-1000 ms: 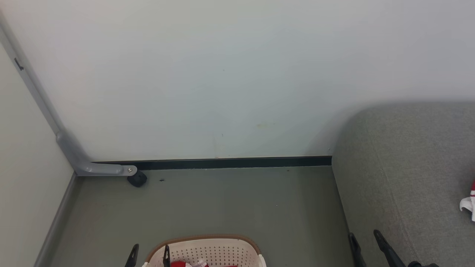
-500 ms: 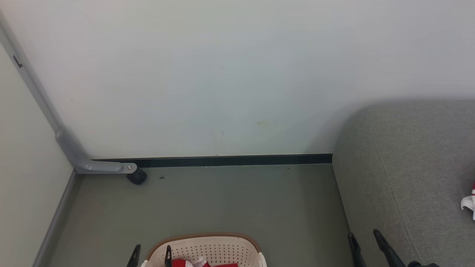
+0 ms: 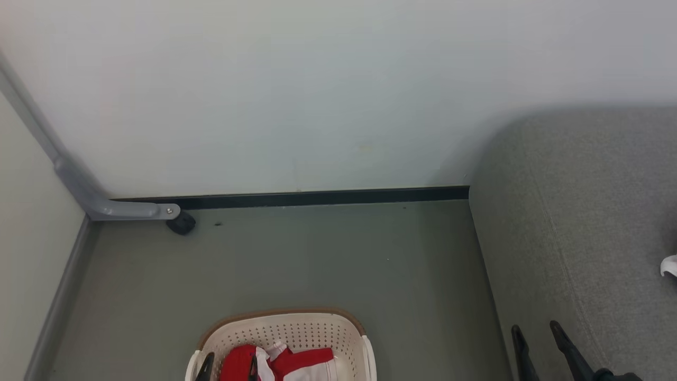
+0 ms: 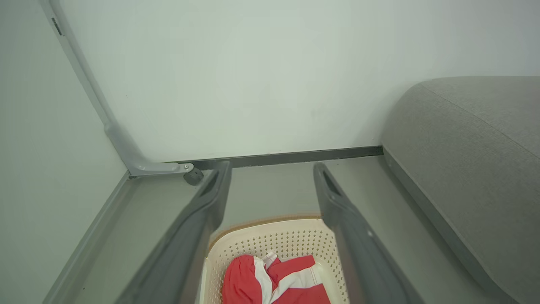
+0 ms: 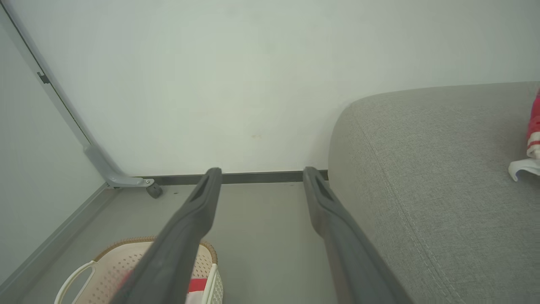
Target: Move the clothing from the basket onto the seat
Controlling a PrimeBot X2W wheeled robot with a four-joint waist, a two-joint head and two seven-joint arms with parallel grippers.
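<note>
The cream basket (image 3: pixel 296 332) with a brown rim stands on the floor at the bottom of the head view. Red and white clothing (image 3: pixel 285 362) lies inside it. My left gripper (image 3: pixel 229 366) hangs open over the basket's left part, its fingers straddling the clothing (image 4: pixel 274 280) and the basket (image 4: pixel 278 238) in the left wrist view. The grey seat (image 3: pixel 582 211) fills the right side. A white and red piece of clothing (image 5: pixel 532 139) lies on the seat (image 5: pixel 422 177) at the far right. My right gripper (image 3: pixel 540 341) is open and empty beside the seat's front corner.
A white wall with a dark baseboard (image 3: pixel 317 197) closes the far side. A grey metal bracket (image 3: pixel 106 209) with a black caster (image 3: pixel 181 224) sits in the left corner, against a side panel. Grey-green floor (image 3: pixel 344 254) lies between basket, wall and seat.
The head camera has tilted down, so the whole picture shifted up and more of the basket and its red clothing shows. My left fingertips now overlap the basket's inside. Both grippers stay open.
</note>
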